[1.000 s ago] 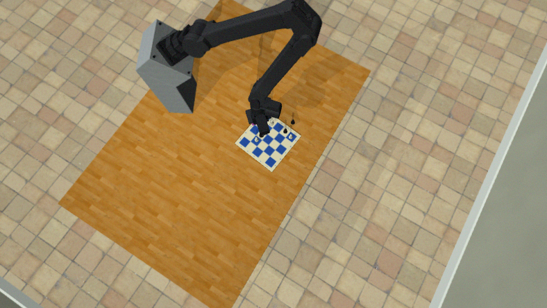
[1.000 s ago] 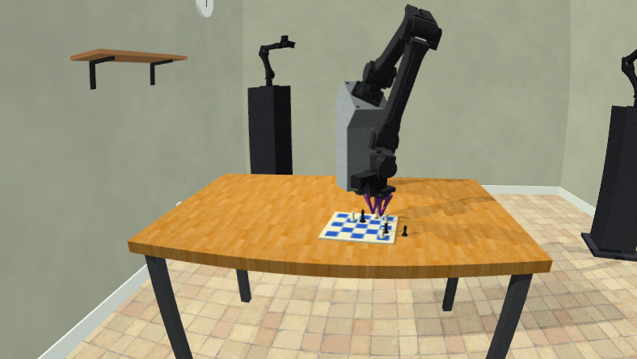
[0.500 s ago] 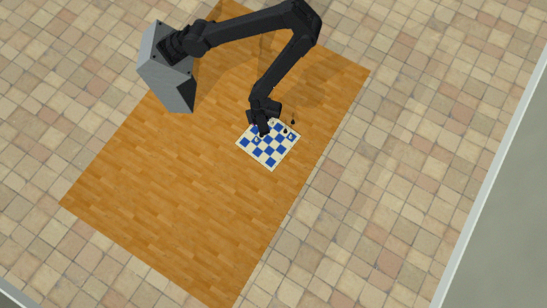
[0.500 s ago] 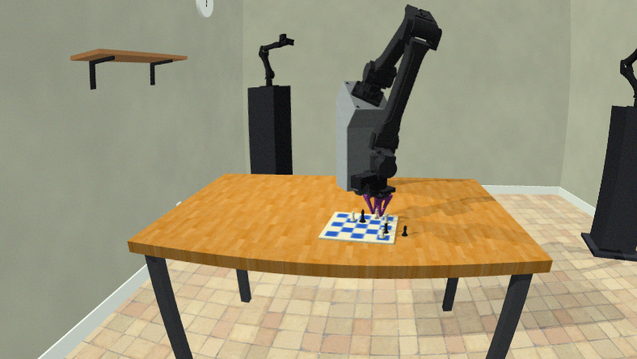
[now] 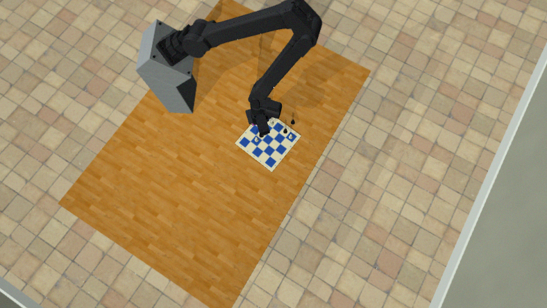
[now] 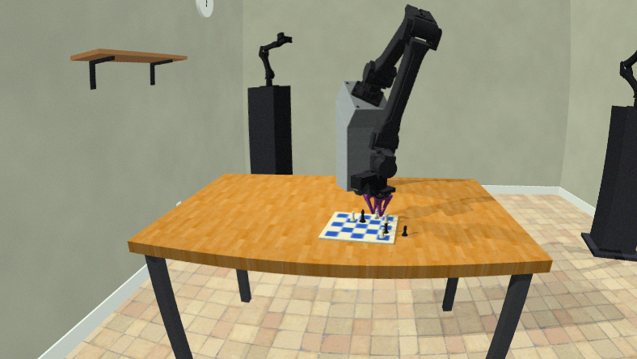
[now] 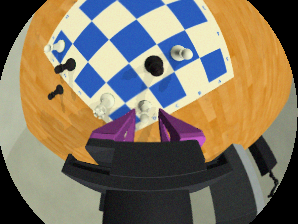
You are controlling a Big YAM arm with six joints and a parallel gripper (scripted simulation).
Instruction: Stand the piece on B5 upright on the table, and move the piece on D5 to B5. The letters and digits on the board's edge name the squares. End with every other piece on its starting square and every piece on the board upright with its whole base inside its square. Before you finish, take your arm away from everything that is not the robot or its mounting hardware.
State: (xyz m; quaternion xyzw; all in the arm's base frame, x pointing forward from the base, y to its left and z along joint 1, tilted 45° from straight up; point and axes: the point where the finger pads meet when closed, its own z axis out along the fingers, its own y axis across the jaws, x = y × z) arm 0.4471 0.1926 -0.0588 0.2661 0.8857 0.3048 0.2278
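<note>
The blue and cream chessboard (image 5: pixel 268 144) lies on the wooden table and also shows in the wrist view (image 7: pixel 136 36). My gripper (image 7: pixel 147 112) hangs low over the board's edge row nearest the arm, with its purple fingers partly open and nothing gripped. A white piece (image 7: pixel 143 106) stands just under and between the fingertips. Another white piece (image 7: pixel 104 103) stands one square to its left. A black piece (image 7: pixel 154 64) and a white piece (image 7: pixel 180 51) stand further in. A black pawn (image 6: pixel 404 230) stands upright on the table just off the board. I cannot read the square labels.
The grey arm base (image 5: pixel 164 69) stands at the table's back. More small pieces (image 6: pixel 383 231) stand near the board's right side. In the exterior view, dark pedestals with other arms stand by the walls, off the table.
</note>
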